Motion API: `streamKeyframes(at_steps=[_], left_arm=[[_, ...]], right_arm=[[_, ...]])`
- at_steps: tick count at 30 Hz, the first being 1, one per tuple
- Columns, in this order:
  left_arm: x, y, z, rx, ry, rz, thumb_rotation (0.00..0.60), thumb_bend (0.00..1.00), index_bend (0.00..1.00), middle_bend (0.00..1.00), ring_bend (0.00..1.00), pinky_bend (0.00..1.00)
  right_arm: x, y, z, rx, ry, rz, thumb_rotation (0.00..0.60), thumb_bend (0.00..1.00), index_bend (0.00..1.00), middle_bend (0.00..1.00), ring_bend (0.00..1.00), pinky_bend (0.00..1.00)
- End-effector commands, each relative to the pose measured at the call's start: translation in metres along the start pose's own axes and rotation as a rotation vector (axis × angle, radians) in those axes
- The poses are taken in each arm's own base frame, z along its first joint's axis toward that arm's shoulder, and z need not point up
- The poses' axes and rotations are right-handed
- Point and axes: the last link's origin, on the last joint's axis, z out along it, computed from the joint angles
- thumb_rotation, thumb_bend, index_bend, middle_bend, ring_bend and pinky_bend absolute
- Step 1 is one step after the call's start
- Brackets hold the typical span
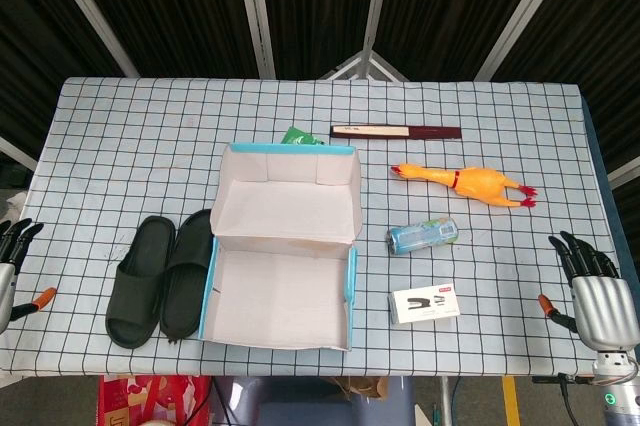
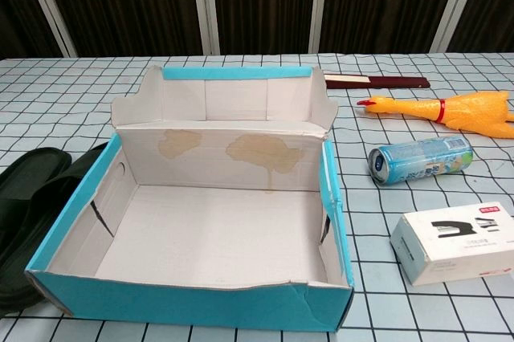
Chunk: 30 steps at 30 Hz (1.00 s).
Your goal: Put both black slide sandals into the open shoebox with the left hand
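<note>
Two black slide sandals lie side by side on the checked table, left of the shoebox: the outer sandal and the inner sandal, which touches the box's left wall. In the chest view they show at the left edge. The open shoebox has blue sides, a stained white inside and its lid folded back; nothing lies in it. My left hand hangs open at the table's left edge, apart from the sandals. At the right edge my right hand is open and holds nothing.
A rubber chicken, a blue can on its side and a white stapler box lie right of the shoebox. A long dark flat case and a green packet lie behind it.
</note>
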Motion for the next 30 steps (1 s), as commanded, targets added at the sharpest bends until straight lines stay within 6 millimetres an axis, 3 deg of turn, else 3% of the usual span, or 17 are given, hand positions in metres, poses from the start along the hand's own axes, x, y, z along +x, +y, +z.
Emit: streamKeyframes(at_steps=[1,30], left_arm=[[0.0,0.001,-0.001,-0.001,0.0,0.002,0.6,0.2,0.14,0.08,0.07,0.16],[-0.014,0.011,-0.002,-0.033,-0.069,0.04,0.6,0.16,0.12,0.07,0.07,0.16]], right_arm=[[0.0,0.0,-0.001,0.0,-0.005,-0.001,0.6,0.25,0.14,0.12,0.14,0.2],[0.003,0.002,-0.001,-0.001,0.001,0.013,0.6,0.25,0.14,0.12,0.14,0.2]])
